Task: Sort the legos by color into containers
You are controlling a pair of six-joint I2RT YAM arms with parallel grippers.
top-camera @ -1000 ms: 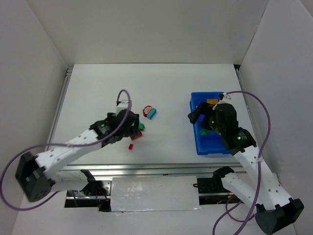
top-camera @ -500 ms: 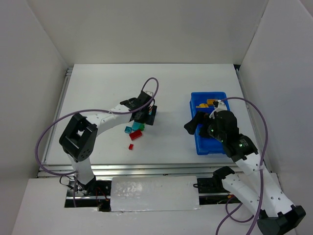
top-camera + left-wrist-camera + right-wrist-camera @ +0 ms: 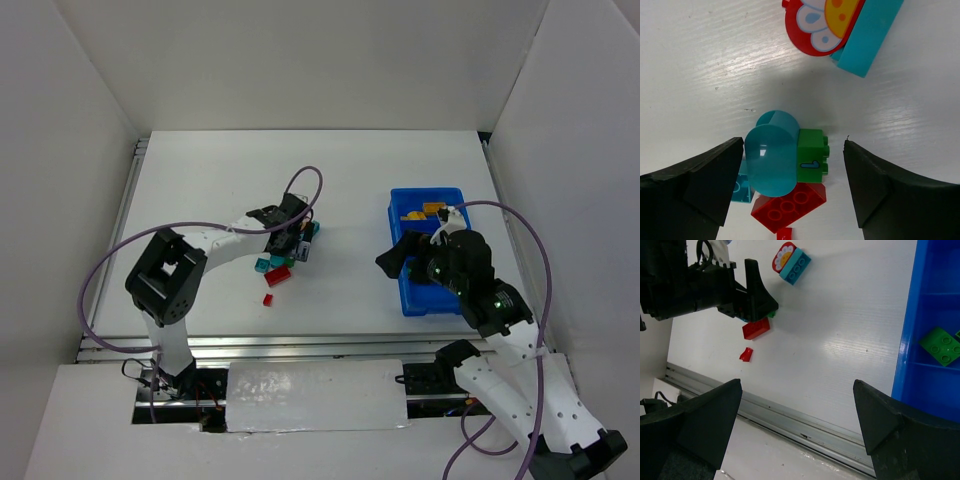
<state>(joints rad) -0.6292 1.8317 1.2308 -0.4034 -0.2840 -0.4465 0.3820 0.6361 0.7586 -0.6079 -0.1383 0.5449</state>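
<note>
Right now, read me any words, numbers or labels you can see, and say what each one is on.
"1": printed in light blue on the side of the green brick, left wrist view.
Red round piece: a flower picture only, no text.
Stud markings on the red brick: too small to read.

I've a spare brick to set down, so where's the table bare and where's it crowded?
Bare: the far table beyond the bricks and tray, and the strip between them, though the right gripper hangs over its tray side. Crowded: at the left gripper, cyan, green and red bricks bunch between its fingers, the flower piece just beyond.
</note>
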